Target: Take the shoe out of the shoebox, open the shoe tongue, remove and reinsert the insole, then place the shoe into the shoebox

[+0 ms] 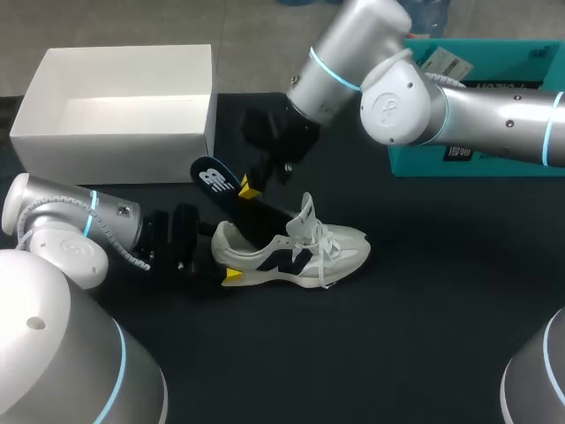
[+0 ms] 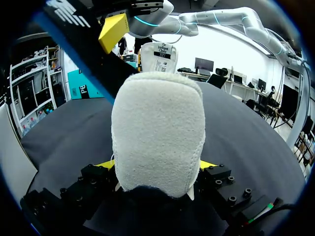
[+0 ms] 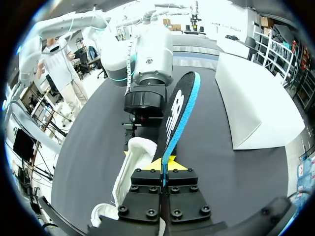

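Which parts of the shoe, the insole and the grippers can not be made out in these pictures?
Head view: the front end of the insole is hidden inside the shoe.
Left wrist view: the shoe's heel hides its toe and most of the left gripper.
Right wrist view: the body of the right gripper covers the shoe's front part.

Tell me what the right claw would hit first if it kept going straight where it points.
Likely the heel of the shoe, just ahead beside the insole it grips; the left claw holding that heel sits right behind. Depth is hard to judge.
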Tool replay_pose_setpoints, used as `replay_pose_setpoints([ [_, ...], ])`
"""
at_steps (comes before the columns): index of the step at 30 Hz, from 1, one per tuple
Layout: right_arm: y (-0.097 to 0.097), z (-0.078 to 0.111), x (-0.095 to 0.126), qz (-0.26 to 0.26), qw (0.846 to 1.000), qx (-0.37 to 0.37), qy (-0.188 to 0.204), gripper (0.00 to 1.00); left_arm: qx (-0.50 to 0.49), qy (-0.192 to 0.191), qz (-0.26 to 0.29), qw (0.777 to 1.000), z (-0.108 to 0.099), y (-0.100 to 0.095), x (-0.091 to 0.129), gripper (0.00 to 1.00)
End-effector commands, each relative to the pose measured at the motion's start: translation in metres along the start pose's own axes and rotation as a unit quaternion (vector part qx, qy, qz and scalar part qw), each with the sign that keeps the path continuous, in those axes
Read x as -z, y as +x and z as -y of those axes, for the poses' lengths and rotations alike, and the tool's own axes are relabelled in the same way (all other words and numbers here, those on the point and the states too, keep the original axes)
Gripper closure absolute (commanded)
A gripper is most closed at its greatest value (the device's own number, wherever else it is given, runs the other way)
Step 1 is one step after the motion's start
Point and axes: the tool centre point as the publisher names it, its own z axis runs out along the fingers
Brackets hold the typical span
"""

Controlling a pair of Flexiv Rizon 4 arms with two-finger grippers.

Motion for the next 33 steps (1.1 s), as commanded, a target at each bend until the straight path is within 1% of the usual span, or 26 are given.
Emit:
replay_pose_setpoints([
  [1,-0.002,-0.005,0.013,0.003,1.000,0.003,-0.004,1.00,0.000,-0.001,0.000,1.000,-0.001,0.000,-0.001,1.00],
  [5,-0.004,-0.011,0.024,0.018,1.000,0.008,-0.022,1.00,0.000,-0.001,0.000,1.000,-0.001,0.000,-0.001,1.00],
  [8,-0.004,-0.017,0.033,0.047,0.998,0.022,-0.038,1.00,0.000,-0.001,0.000,1.000,-0.001,0.000,-0.001,1.00],
  [33,-0.004,-0.017,0.033,0.047,0.998,0.022,-0.038,1.00,0.000,-0.001,0.000,1.000,-0.001,0.000,-0.001,1.00],
])
